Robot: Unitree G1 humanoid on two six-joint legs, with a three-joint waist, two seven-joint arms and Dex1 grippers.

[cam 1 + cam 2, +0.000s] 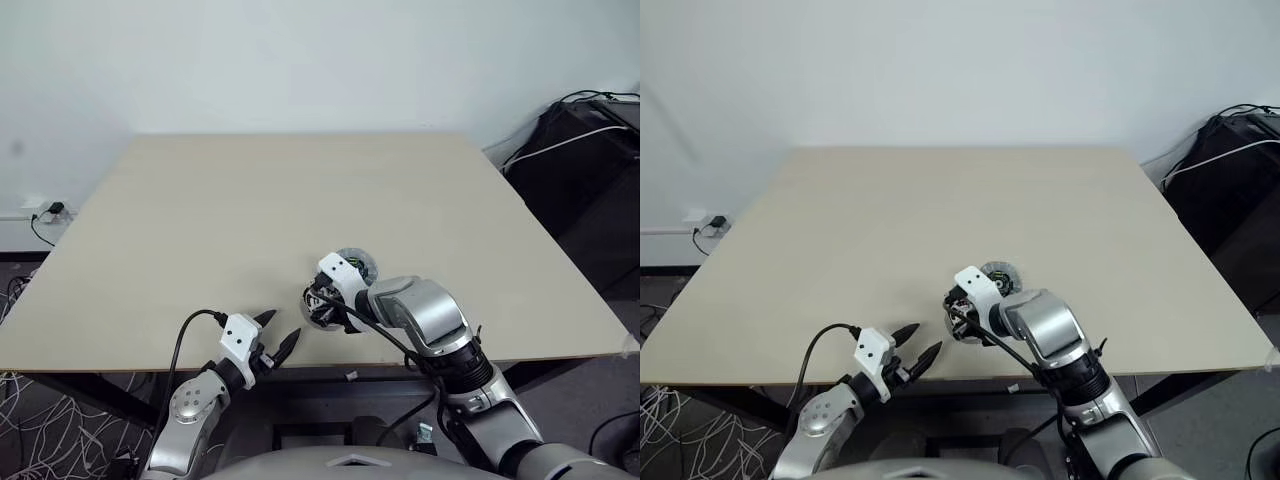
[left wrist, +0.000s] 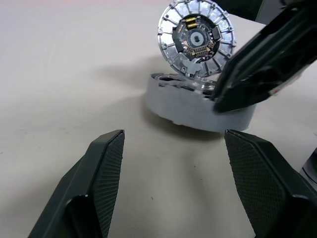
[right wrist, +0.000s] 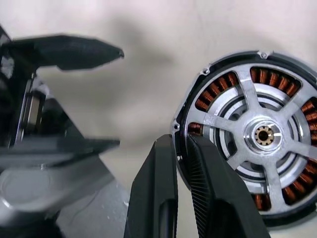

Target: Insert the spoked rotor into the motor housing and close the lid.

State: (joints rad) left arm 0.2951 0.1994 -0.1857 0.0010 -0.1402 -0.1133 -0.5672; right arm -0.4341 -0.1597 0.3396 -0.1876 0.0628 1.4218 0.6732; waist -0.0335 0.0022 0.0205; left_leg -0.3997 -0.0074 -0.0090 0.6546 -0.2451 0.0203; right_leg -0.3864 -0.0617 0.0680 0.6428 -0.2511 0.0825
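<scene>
From the head camera my right arm covers most of the work: the motor housing (image 3: 252, 136) sits under the wrist, near the table's front edge at about 6 o'clock from the table's middle, and I see it properly only through the right wrist camera. There the spoked rotor (image 3: 262, 133) already lies inside it, silver spokes over the copper windings, though the frame edge cuts off one side. The lid (image 2: 196, 37) stands tilted up on edge just beyond the housing, at 1 o'clock from it, its dark-centred face turned toward the front; in the head view only a sliver (image 1: 362, 266) peeks past the wrist.

My right gripper (image 3: 182, 183) has its fingers nearly closed, pinching the housing's rim between them. My left gripper (image 1: 277, 334) hangs at the table's front edge, at 8 o'clock from the housing, fingers spread and empty.

The table (image 1: 250, 220) is pale beige, standing against a white wall. A dark bag (image 1: 585, 160) with cables sits at 3 o'clock, a wall socket (image 1: 45, 210) at 9 o'clock.
</scene>
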